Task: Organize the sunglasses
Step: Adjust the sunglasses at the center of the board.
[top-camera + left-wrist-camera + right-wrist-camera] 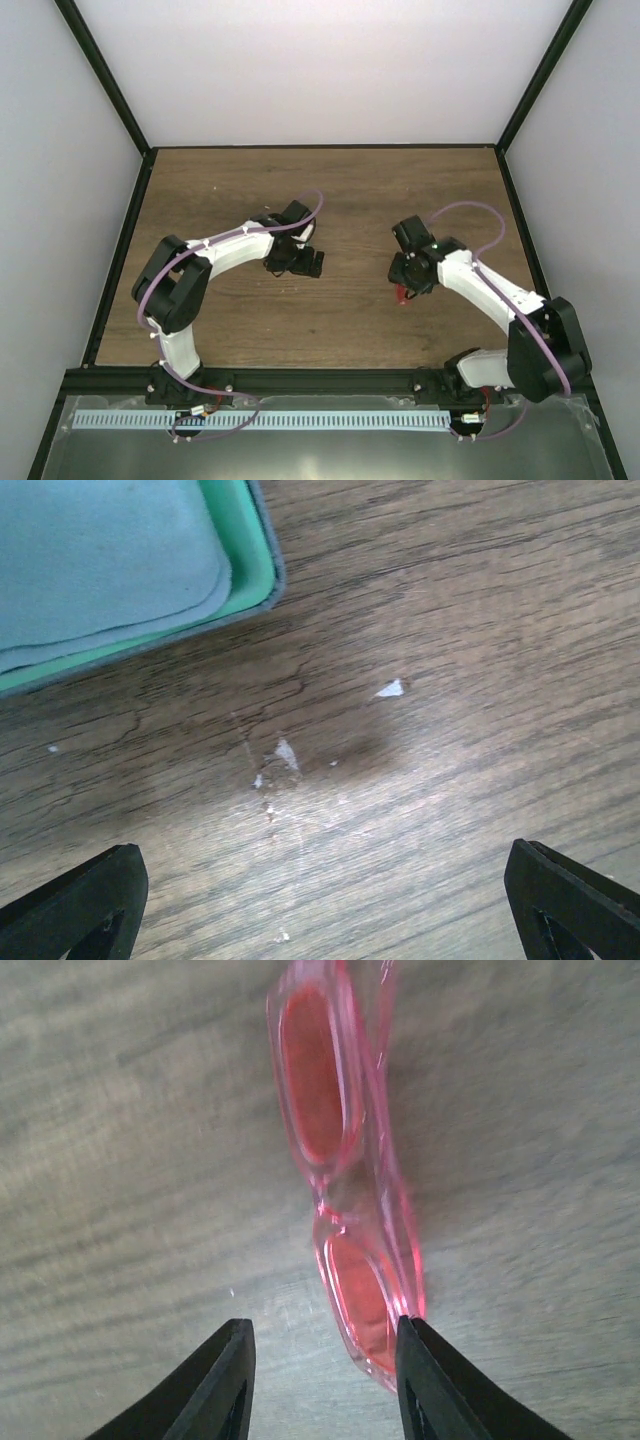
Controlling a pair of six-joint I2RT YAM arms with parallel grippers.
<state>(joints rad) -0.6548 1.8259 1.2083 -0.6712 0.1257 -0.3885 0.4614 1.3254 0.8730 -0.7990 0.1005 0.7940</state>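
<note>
The sunglasses (312, 1075), translucent red and folded, lie on the wooden table under my right gripper (322, 1328). Its jaws stand apart, with one lens end between them touching the right finger (440, 1390) and a gap to the left finger. In the top view only a red tip of the sunglasses (402, 294) shows below the right gripper (407, 282). My left gripper (322, 880) is wide open and empty over bare wood. The case (262, 575), open with a green lining, lies just beyond it and holds the light blue cloth (100, 560). In the top view the left gripper (310, 262) hides the case.
The brown wooden table (340, 190) is enclosed by white walls and black frame posts. Small white flecks (390, 688) mark the wood near the case. A metal rail (260, 420) runs along the near edge by the arm bases.
</note>
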